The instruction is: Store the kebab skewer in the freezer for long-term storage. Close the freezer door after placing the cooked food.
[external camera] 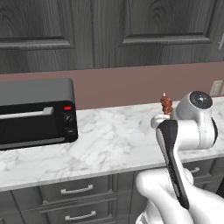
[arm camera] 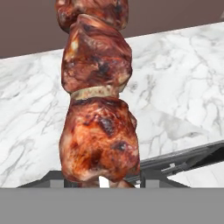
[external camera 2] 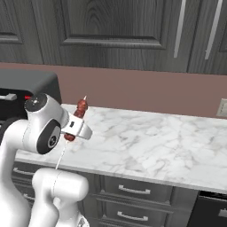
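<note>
Gripper (external camera 2: 76, 128) clamped on skewer (external camera 2: 81, 107), held upright above counter (external camera 2: 146, 137), right of toaster oven (external camera: 35, 113)

Both base views look down from behind the arm, sharing the marble counter (external camera: 109, 131) (hand view close above it).

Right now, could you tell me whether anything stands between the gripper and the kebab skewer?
No. The gripper is already shut on the kebab skewer, which it holds above the marble counter with the meat chunks rising past the fingers. The freezer is not in these views, so the path there cannot be judged.
</note>
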### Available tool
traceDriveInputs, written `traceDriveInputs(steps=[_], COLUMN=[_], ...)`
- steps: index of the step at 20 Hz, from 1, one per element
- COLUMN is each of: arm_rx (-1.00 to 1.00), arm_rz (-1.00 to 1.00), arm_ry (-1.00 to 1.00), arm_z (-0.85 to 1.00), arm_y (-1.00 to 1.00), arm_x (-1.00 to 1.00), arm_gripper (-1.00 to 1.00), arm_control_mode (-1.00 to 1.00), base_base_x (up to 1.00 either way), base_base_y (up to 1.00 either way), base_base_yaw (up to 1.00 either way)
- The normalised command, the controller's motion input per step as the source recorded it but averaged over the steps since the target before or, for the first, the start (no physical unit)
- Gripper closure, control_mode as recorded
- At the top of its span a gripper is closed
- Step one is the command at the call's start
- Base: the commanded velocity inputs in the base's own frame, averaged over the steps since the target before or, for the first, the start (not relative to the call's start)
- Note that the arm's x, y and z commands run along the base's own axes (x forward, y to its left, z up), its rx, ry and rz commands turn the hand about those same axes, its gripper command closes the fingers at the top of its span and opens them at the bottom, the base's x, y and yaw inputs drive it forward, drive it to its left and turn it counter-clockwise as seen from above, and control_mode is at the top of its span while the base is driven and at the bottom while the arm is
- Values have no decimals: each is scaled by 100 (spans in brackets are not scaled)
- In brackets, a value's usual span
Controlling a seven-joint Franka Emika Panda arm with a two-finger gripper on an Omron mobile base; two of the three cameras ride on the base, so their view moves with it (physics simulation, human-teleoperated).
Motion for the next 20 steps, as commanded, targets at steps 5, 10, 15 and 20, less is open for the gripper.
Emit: traceDriveInputs(steps=[5,10,15,20], arm_rx=[0,0,0,0], arm_rz=[0,0,0,0], arm_ry=[-22,-18,-1,0], arm_z=[9,0,0,0], arm_y=[0,0,0,0], arm_x=[-31,-7,-2,0], arm_gripper=[100,100,100,100], arm_control_mode=[-100,-100,-100,-100], base_base_x=[0,0,0,0], base_base_y=[0,0,0,0], base_base_yaw=[0,0,0,0])
